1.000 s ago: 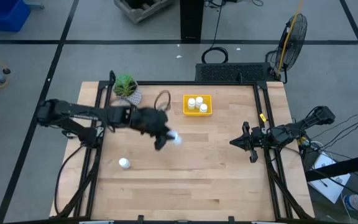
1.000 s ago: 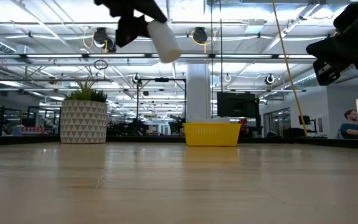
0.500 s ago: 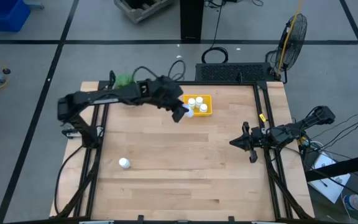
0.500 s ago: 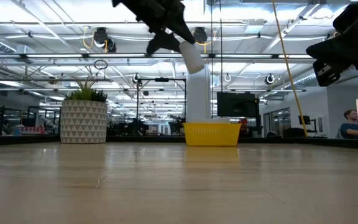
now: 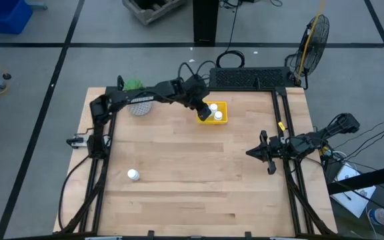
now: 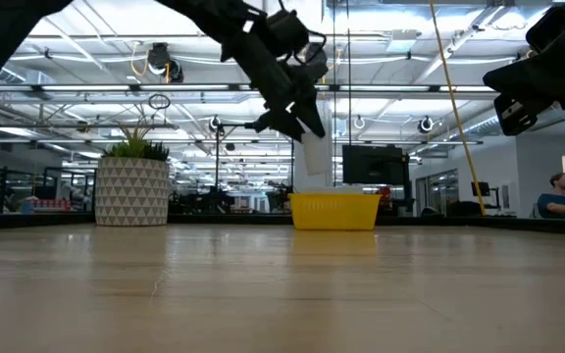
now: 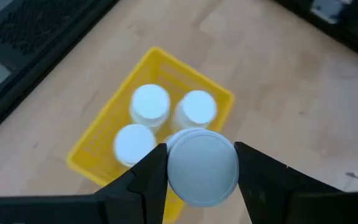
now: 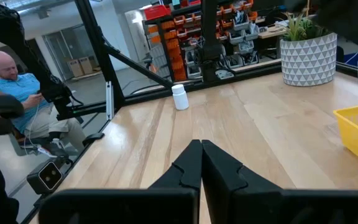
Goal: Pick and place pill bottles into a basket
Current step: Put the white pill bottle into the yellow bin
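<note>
My left gripper (image 5: 202, 111) is shut on a white pill bottle (image 7: 202, 167) above the yellow basket (image 5: 223, 121), which stands near the table's far edge. Three white pill bottles (image 7: 150, 102) stand inside the basket (image 7: 92, 149). Another pill bottle (image 5: 133, 175) stands upright on its base at the table's near left; it also shows in the right wrist view (image 8: 179, 98). My right gripper (image 5: 251, 152) is shut and empty, hovering at the table's right side. In the low view my left gripper (image 6: 297, 118) hangs above the basket (image 6: 334, 211). My left gripper pinches the pill bottle between its two fingers, on two opposite sides of the round body (image 7: 168, 168). The fingers (image 7: 146, 177) come from above, slanting down, and lie along the bottle, whose round end faces the wrist camera. The bottle is lifted clear over the basket's near left part.
A white patterned pot with a green plant (image 5: 139, 103) stands at the far left, beside the basket. Black rails (image 5: 289, 173) run along the table's left and right sides. A seated person (image 8: 11, 87) shows beyond the table. Bare wood lies in the table's middle and near part.
My left gripper has carried the pill bottle from above the table's middle toward the far edge and to the right, and now holds it over the basket, lower than before. It has stayed shut on the bottle.
</note>
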Robot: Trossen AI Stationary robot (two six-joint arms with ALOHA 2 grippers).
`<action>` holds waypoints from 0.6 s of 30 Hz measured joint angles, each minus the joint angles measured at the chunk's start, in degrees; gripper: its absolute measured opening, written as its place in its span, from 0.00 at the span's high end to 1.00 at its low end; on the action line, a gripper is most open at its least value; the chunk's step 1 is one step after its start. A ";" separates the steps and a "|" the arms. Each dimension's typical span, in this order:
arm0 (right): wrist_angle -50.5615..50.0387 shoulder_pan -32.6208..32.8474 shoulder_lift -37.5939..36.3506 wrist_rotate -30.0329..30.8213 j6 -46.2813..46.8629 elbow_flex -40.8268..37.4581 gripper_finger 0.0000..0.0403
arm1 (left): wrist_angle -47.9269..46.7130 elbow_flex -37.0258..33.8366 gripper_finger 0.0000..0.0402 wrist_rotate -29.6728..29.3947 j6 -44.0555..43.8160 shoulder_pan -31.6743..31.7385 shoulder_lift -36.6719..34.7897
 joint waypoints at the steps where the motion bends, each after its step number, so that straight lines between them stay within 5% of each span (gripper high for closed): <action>1: 0.00 0.00 0.00 0.00 0.00 0.00 1.00 | -0.12 0.44 0.57 0.02 -0.02 0.41 0.65; 18: 0.00 0.00 -0.02 0.02 0.00 0.00 1.00 | 1.18 0.74 0.58 -0.67 1.89 -1.48 2.86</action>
